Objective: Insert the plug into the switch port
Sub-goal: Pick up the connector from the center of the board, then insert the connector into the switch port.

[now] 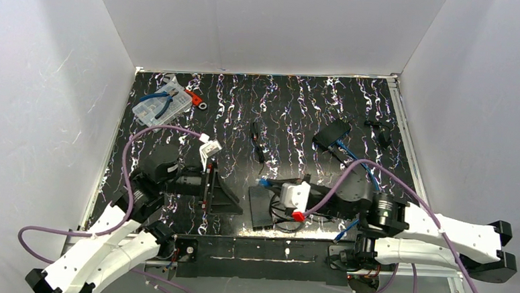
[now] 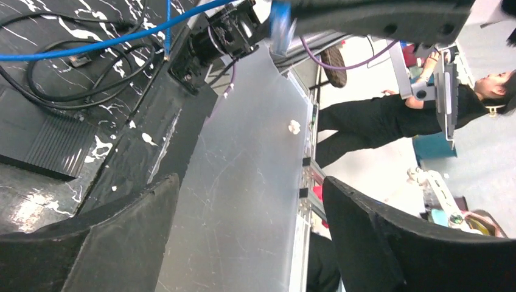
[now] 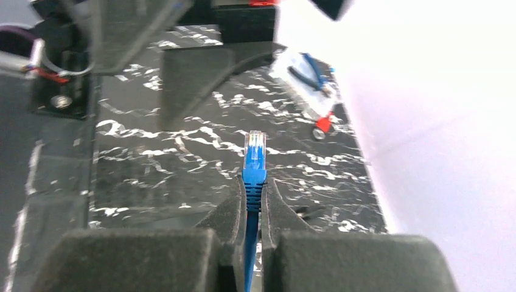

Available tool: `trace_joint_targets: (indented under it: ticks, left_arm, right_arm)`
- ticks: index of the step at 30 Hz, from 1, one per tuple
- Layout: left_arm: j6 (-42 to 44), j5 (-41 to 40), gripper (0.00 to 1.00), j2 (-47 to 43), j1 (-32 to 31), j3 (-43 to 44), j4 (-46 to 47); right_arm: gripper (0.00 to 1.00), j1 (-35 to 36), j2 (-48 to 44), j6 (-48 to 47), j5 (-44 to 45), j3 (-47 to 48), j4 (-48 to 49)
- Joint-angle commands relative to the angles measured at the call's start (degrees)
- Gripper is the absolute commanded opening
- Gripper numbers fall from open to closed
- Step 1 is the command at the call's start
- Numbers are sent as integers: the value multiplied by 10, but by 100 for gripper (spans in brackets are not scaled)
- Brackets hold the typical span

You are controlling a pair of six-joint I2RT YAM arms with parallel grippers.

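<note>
Near the front of the table (image 1: pixel 293 108), between the two arms, we see the right gripper (image 3: pixel 252 185) with its jaws pressed together on the blue plug (image 3: pixel 254 152). They pinch it at the ribbed boot, so the clear tip sticks out past the fingertips, held above the table and touching nothing else. The blue cable (image 3: pixel 250 249) runs back between the pads. In the top view the plug sits just by the far edge of a flat black box (image 1: pixel 262 210). The left gripper (image 2: pixel 251 182) is just left of that box. Its jaws are spread wide with nothing between them, and through the gap we see only a silver plate (image 2: pixel 243 152).
</note>
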Motion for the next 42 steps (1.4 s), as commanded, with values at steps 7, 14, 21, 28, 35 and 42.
trace_joint_targets:
  ticks: [7,14,21,28,35,42]
  left_arm:
    - [53,-72,98,5,4,7,-52]
    - [67,-119,98,25,4,4,-74]
    - [54,-158,98,66,4,-17,-78]
    - [34,-180,98,82,4,-52,-52]
    - [21,-169,98,87,4,-99,-27]
    - [17,-145,98,101,4,-118,-1]
  right_arm:
    - [1,0,-47,-118,221,80,3]
    - [1,-26,-38,-106,256,36,-15]
    - [1,-145,-11,-40,170,-27,-1]
    - [1,-222,36,45,105,-51,21]
    - [1,-222,-21,103,-44,-72,13]
    - [1,-190,-62,108,-151,-91,-32]
